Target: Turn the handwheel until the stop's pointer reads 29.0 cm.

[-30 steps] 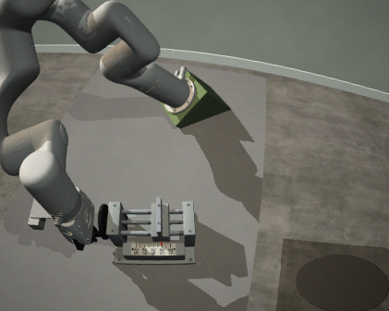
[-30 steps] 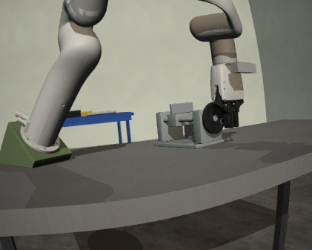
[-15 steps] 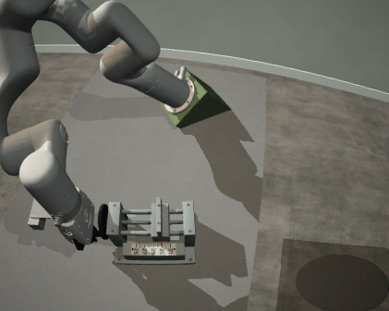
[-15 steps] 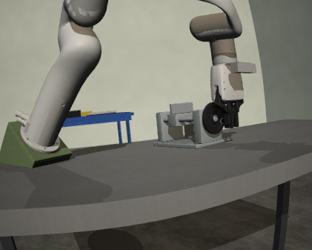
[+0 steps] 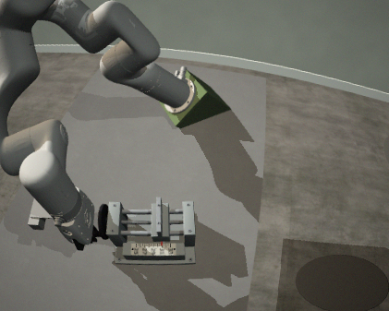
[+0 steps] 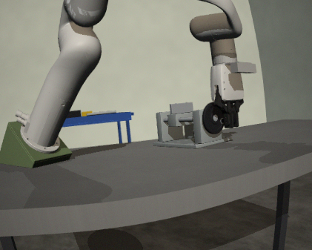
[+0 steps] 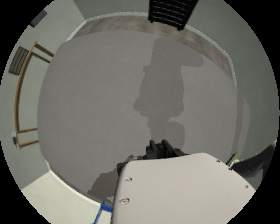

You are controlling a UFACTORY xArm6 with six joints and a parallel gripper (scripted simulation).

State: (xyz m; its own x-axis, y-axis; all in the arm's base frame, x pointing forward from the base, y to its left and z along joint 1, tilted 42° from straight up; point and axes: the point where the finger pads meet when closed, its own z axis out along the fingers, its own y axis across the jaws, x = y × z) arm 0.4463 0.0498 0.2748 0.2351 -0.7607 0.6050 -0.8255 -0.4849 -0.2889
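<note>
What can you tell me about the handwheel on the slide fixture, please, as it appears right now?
The handwheel is a black, flat round disc, standing upright on the end of the grey slide fixture, at the side away from the arm's green base. A small pale hub shows near its middle and a small knob near its rim. It looks like dark plastic or metal. The gripper comes down from above and is shut on the knob at the wheel's outer face. From the top view only its thin edge shows.
</note>
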